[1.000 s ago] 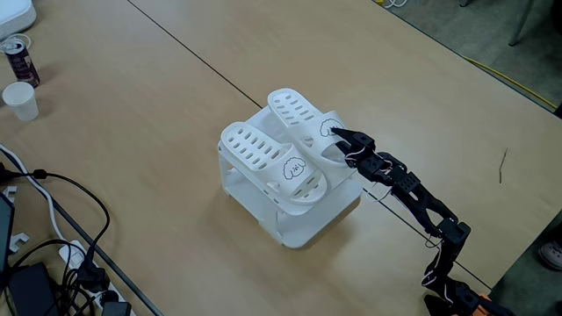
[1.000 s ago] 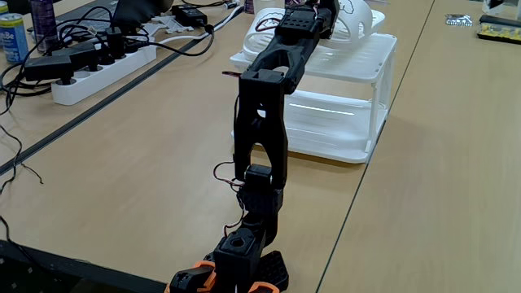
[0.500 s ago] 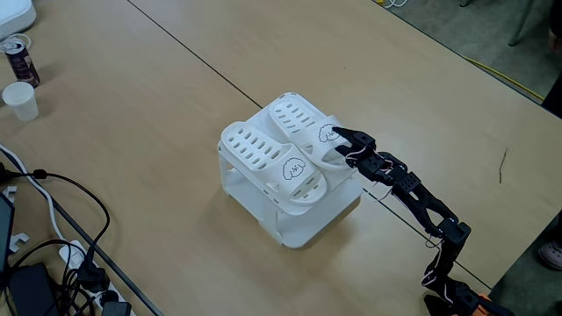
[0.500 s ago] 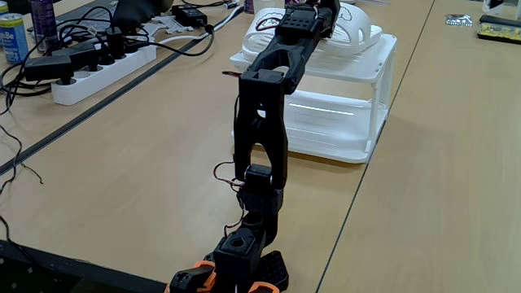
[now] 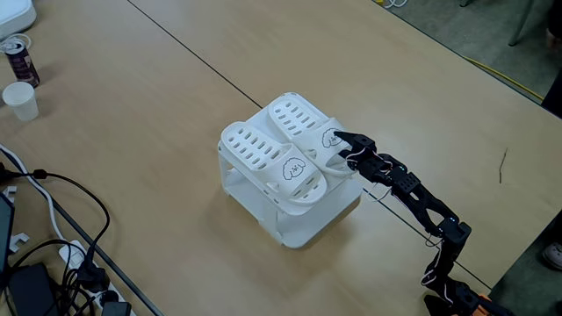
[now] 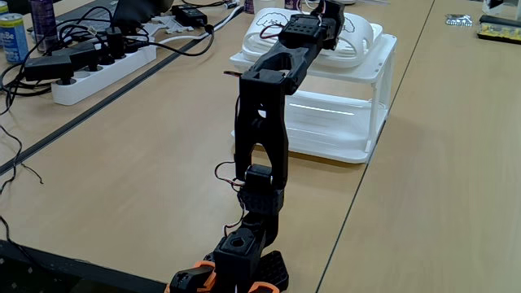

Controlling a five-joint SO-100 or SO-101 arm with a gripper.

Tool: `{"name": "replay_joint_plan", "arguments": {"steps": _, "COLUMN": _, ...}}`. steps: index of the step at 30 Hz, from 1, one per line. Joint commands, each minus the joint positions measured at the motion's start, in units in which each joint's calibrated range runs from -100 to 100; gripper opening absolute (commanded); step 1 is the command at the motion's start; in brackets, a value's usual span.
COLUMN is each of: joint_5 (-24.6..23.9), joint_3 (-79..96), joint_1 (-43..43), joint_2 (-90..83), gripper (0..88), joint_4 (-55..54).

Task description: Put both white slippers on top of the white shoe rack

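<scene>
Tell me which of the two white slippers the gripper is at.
The gripper is at the slipper nearer the arm, at its strap; the other slipper lies beside it, untouched.

Place: most likely an office or lab workroom, though little of the room beyond the table shows.
Table [image 5: 176, 105]: long, pale wood-look top with a dark seam, like joined meeting desks.
Power: a white power strip [image 6: 102, 69] crowded with black plugs and cables [image 5: 53, 206].
Drinks: a paper cup [image 5: 20, 100] and a soda can [image 5: 19, 59] near the edge.
Floor [image 5: 492, 35]: grey, carpet-like, with a yellow cord [image 5: 514, 77] across it.
</scene>
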Motion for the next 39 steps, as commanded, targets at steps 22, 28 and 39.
{"name": "replay_joint_plan", "arguments": {"steps": 22, "joint_5": 0.4, "joint_3": -0.7, "joint_1": 1.7, "joint_2": 2.3, "gripper": 15.1, "joint_4": -0.8}}
{"name": "replay_joint_plan", "arguments": {"steps": 28, "joint_5": 0.4, "joint_3": -0.6, "joint_1": 1.5, "joint_2": 0.4, "gripper": 15.1, "joint_4": -0.8}}
{"name": "replay_joint_plan", "arguments": {"steps": 39, "joint_5": 0.4, "joint_3": 0.2, "joint_1": 1.3, "joint_2": -2.9, "gripper": 21.8, "joint_4": -0.7}}
